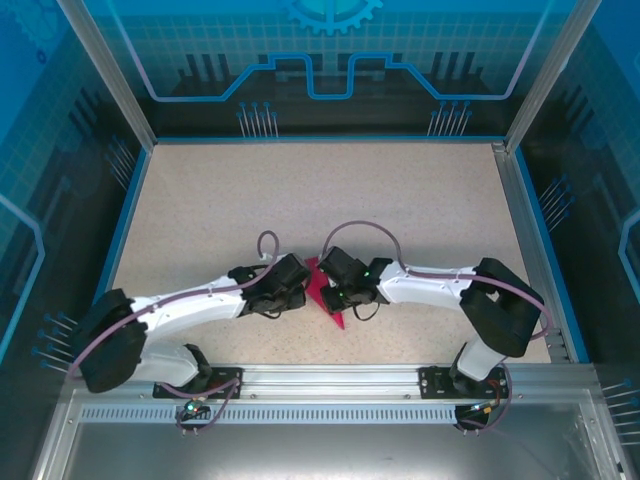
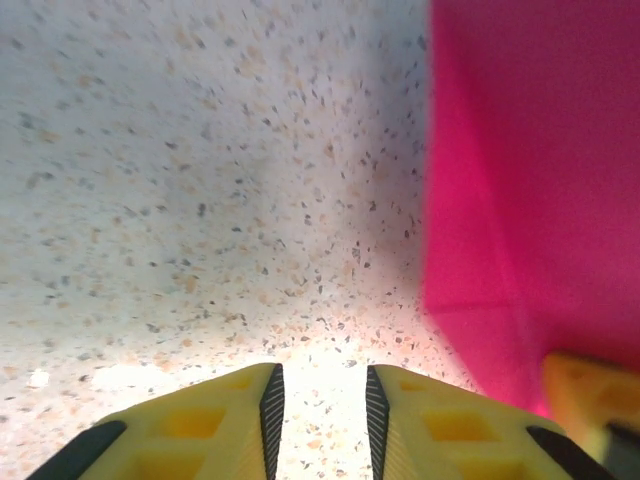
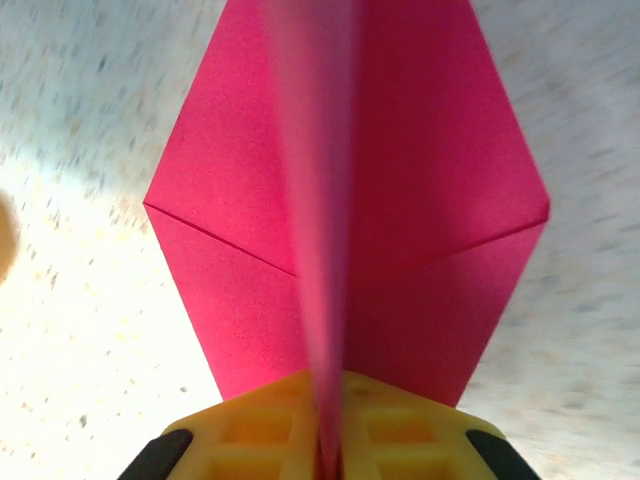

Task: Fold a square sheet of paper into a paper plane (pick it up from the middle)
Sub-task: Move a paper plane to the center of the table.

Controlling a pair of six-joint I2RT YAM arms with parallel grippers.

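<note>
The magenta-pink paper plane (image 1: 333, 312) is held just above the table between the two arms, a pointed kite shape with a raised central crease. In the right wrist view its wings (image 3: 430, 200) spread flat to both sides. My right gripper (image 3: 330, 445) is shut on that upright middle crease, the yellow fingers pressed together around it. My left gripper (image 2: 320, 400) is just left of the paper (image 2: 530, 180), open by a narrow gap, with bare table between its black pads. A yellow finger of the right gripper (image 2: 590, 390) shows at that view's lower right corner.
The speckled beige tabletop (image 1: 300, 200) stretches far beyond the arms. A blue-edged frame and metal posts (image 1: 525, 230) bound it left, right and back. A metal rail (image 1: 330, 385) with both arm bases runs along the near edge.
</note>
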